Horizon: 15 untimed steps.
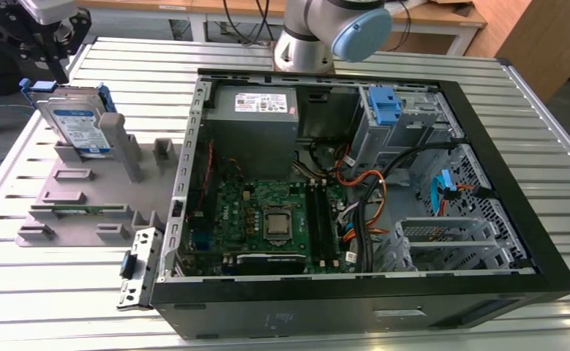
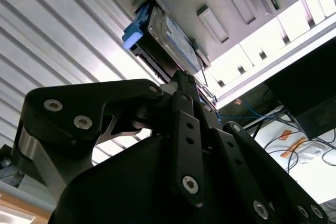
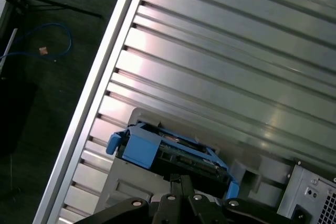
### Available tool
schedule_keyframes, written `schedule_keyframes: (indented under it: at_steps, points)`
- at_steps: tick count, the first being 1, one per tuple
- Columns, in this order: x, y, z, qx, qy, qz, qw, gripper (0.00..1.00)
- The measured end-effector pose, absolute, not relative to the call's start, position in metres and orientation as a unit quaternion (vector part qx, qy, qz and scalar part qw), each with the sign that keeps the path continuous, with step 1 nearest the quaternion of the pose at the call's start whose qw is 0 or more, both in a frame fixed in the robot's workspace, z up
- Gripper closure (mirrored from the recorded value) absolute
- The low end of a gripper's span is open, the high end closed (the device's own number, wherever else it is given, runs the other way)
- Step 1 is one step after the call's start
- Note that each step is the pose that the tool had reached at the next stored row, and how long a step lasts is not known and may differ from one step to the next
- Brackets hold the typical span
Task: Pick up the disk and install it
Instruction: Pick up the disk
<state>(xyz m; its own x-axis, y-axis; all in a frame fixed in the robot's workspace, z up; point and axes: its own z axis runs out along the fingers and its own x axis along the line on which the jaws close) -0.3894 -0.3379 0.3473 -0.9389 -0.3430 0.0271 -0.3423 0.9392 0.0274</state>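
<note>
Slatted table (image 1: 148, 66): disk (image 1: 77, 124) upright in grey holder (image 1: 80, 201), end effector (image 1: 48, 66) just above.

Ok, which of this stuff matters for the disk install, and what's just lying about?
For the job: disk, upright in the grey rack; pincer close above it; open case; drive cage with blue latch, likely where it goes.

Lying about: small green board in the rack; power supply; motherboard; cables.
</note>
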Motion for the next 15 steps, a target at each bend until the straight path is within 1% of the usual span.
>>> schedule_keyframes:
  at_steps: [15]
  points:
    - [-0.3894,-0.3379,0.3473,0.188,-0.982,-0.011,0.016,0.89]
